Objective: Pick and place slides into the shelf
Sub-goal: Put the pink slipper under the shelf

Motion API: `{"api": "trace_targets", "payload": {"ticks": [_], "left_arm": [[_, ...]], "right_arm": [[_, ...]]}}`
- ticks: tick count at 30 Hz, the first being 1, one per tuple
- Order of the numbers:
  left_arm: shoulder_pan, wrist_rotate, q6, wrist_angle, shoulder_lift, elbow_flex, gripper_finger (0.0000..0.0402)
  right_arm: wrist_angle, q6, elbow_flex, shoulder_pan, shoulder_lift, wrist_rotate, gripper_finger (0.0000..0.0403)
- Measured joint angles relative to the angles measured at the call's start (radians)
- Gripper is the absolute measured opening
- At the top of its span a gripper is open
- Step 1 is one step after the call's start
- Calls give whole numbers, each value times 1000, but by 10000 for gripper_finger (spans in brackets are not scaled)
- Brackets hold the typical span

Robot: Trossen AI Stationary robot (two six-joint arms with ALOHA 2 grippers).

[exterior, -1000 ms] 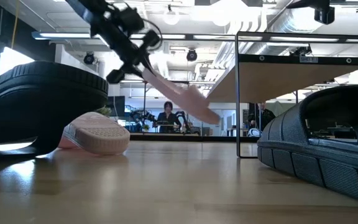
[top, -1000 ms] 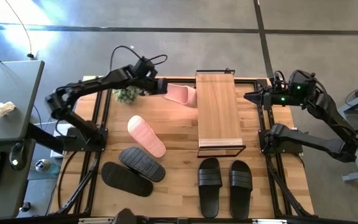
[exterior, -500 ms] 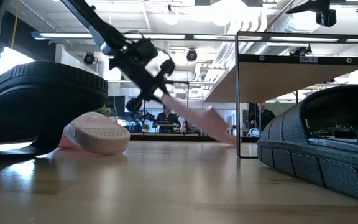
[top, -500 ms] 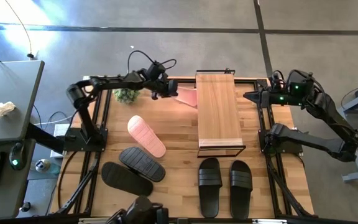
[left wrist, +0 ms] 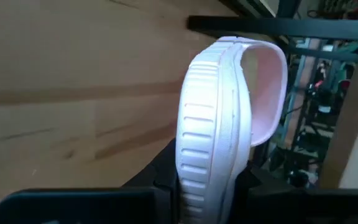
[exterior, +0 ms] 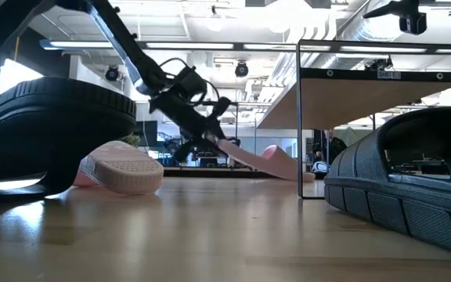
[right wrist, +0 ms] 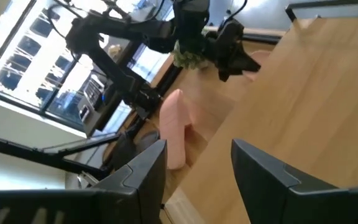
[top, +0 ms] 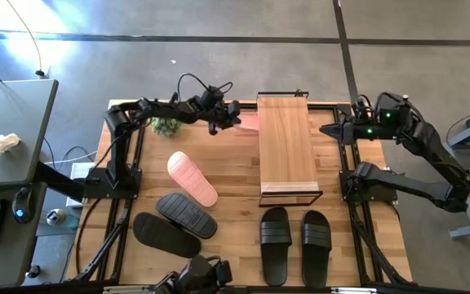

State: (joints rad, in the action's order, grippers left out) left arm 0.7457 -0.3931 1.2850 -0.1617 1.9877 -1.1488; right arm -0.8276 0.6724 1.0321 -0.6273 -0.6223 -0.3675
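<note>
My left gripper (top: 233, 117) reaches over the table's far side, shut on a pale pink slide (top: 248, 122). The slide slants down toward the shelf (top: 286, 151), its free end (exterior: 292, 167) under the plank top (exterior: 351, 82). A second pink slide (top: 192, 178) lies sole up on the table. Two black slides (top: 175, 224) lie sole up at the near left, one resting partly on the other. Two more black slides (top: 294, 243) lie strap up in front of the shelf. My right gripper (top: 329, 128) hangs open at the far right, high above the table. My left gripper pinches the pink slide's end farthest from the strap (left wrist: 197, 168) between its two fingers (left wrist: 163, 180), one on the ridged sole side, one on the footbed side. The fingers come from the table's left, slanting down, along the slide. Whether the slide's low end touches the table, I cannot tell.
A small green plant (top: 166, 125) stands at the far left, partly under my left arm. A grey desk (top: 11, 139) with a keyboard borders the table's left side. A person (exterior: 210, 146) sits far off in the room behind.
My left gripper has sunk, gone toward the shelf and rolled about its own axis, staying shut on the pink slide. The slide, first held high and left of the shelf, now slants low with its free end under the plank top.
</note>
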Motion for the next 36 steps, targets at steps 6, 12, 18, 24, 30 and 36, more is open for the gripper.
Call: {"api": "trace_targets", "payload": {"ticks": [6, 12, 18, 24, 30, 36], "left_arm": [[-39, 19, 76, -142, 71, -3, 54], [-39, 24, 73, -92, 73, -30, 56], [-40, 37, 86, -59, 73, -46, 60], [-40, 68, 84, -44, 73, -70, 85], [-39, 79, 35, -47, 73, -84, 121], [-39, 75, 32, -52, 73, -84, 147]], "right_arm": [[-22, -3, 0, 0, 0, 0, 167], [-23, -11, 0, 0, 0, 0, 167], [-23, -11, 0, 0, 0, 0, 167], [-23, -10, 0, 0, 0, 1, 167], [-42, -10, 0, 0, 0, 3, 167], [-84, -16, 0, 0, 0, 27, 167]]}}
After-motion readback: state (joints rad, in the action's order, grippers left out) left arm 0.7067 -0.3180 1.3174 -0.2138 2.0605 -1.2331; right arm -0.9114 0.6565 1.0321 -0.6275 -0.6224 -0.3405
